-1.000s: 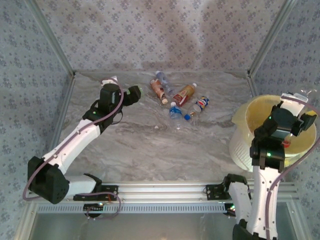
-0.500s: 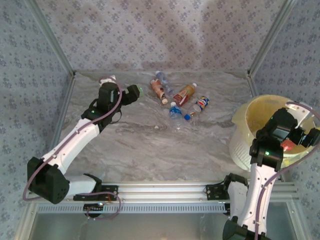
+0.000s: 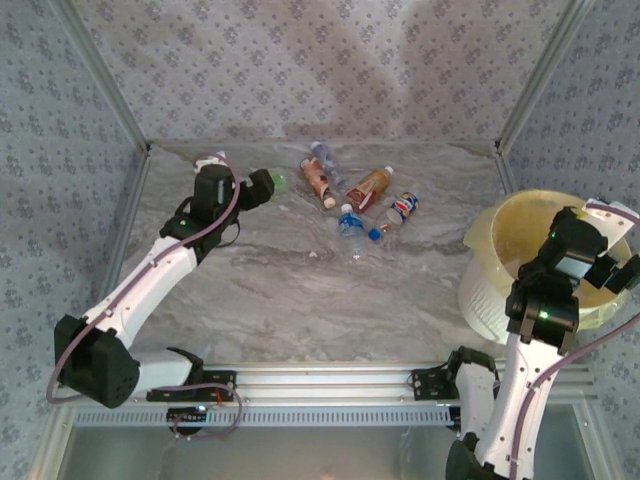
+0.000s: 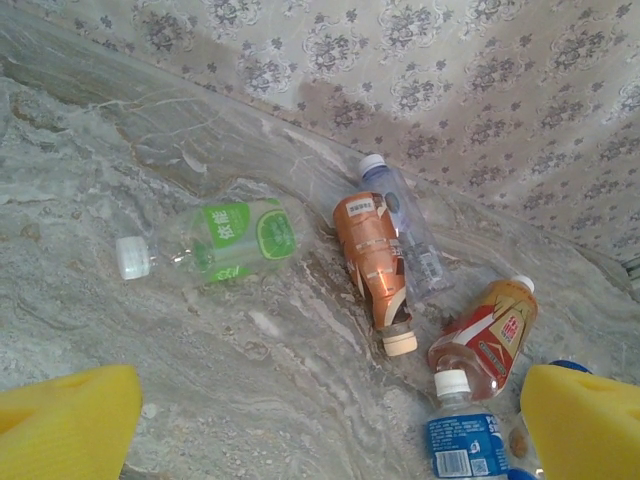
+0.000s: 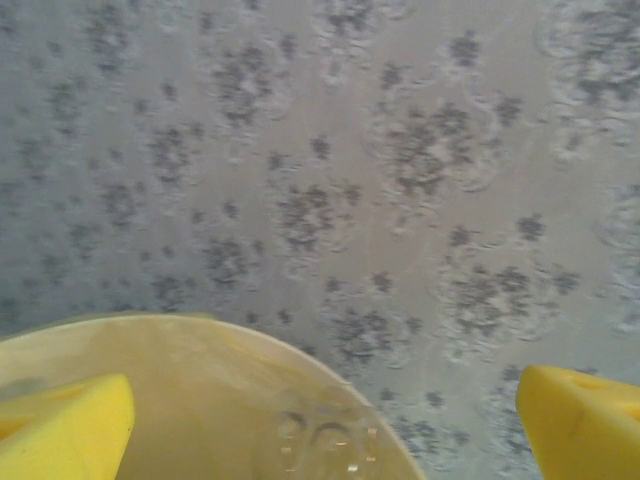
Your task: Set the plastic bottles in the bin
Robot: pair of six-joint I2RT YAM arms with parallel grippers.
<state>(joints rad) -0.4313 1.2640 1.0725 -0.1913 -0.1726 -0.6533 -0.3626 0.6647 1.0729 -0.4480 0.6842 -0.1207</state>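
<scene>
Left wrist: left tool (image 4: 325, 425) spread, green-label bottle (image 4: 235, 238) and orange bottle (image 4: 372, 255) ahead; right tool (image 5: 325, 420) spread over bin (image 5: 180, 380).

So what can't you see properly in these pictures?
- Inside of the bin: top view, the right arm covers part; contents unclear.
- Blue-labelled bottle: left wrist view, cut off by the bottom edge.
- Green-labelled bottle: top view, mostly behind the left arm.
</scene>
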